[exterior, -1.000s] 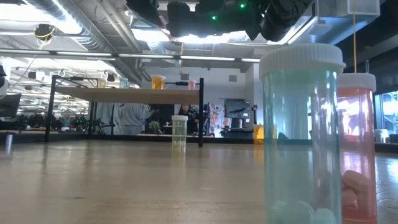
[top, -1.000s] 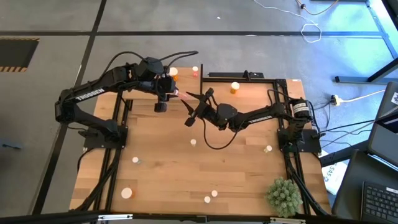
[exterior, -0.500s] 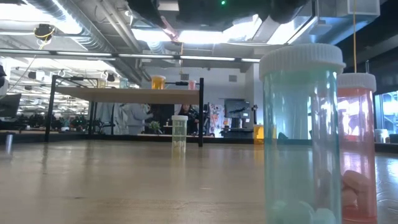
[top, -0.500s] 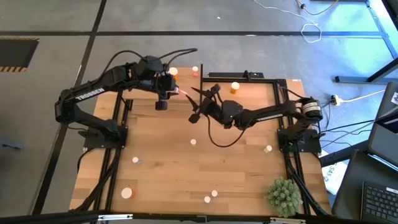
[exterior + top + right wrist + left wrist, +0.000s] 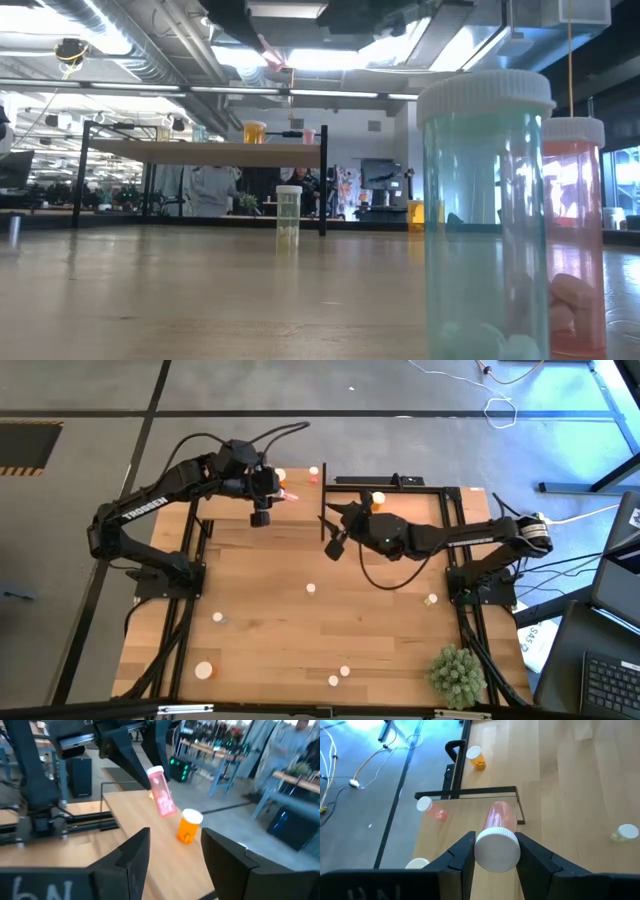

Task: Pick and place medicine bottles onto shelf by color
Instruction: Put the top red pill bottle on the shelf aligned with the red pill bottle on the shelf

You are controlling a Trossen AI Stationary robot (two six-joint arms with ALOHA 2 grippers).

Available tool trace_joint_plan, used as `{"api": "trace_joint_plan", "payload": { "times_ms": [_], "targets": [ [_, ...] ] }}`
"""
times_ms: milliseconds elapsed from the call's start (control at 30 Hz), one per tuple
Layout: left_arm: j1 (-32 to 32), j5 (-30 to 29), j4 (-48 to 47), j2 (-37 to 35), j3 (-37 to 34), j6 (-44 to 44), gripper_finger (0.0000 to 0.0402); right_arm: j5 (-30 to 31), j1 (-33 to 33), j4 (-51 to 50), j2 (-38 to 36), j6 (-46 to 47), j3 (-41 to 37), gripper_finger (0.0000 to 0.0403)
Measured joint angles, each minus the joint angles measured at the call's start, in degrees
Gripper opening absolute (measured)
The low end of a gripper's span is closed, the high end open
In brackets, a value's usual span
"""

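Observation:
My left gripper (image 5: 281, 494) is over the shelf (image 5: 445, 832) at the table's far edge, shut on a pink bottle (image 5: 500, 815) with a white cap. An orange bottle (image 5: 278, 475) and a pink one (image 5: 314, 472) stand on the shelf. Another orange bottle (image 5: 378, 500) stands on the far part of the table. My right gripper (image 5: 332, 530) hangs open above the table, right of the shelf's end, with nothing between its fingers (image 5: 135, 862). It faces the held bottle (image 5: 161, 792). My left gripper pinches the pink bottle's white cap end (image 5: 496, 851) between its two fingers (image 5: 462, 857). The bottle lies along the fingers. Its body sticks out past their tips and slants down toward the table's right. It is lifted clear above the shelf.
Small bottles stand scattered on the table (image 5: 311, 588) (image 5: 218, 618) (image 5: 204, 671) (image 5: 431, 599). A teal bottle (image 5: 490, 210) and a red one (image 5: 575, 230) stand near the front edge. A spiky green plant ball (image 5: 455, 675) sits at the near right corner.
My right gripper has risen and drawn back toward the table's far right, tipping up to nearly level; it stays open. My left gripper has swung a little toward the far edge with the pink bottle, still clear of the shelf.

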Motion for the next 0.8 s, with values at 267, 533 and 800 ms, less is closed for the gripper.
{"api": "trace_joint_plan", "payload": {
  "times_ms": [267,533,800],
  "targets": [
    [1.9,2.6,-2.8,3.0,0.0,-3.2,0.0112,-0.8,0.0,-4.3,-1.8,4.8,0.0,0.0179],
    [1.9,3.1,-7.4,8.0,0.0,-2.9,0.0112,-1.3,0.0,-5.2,-1.8,9.9,0.0,0.0179],
    [2.2,-5.2,-11.6,11.1,0.0,0.3,0.0112,-1.4,0.0,-5.4,-1.8,10.7,0.0,0.0179]
  ]
}}
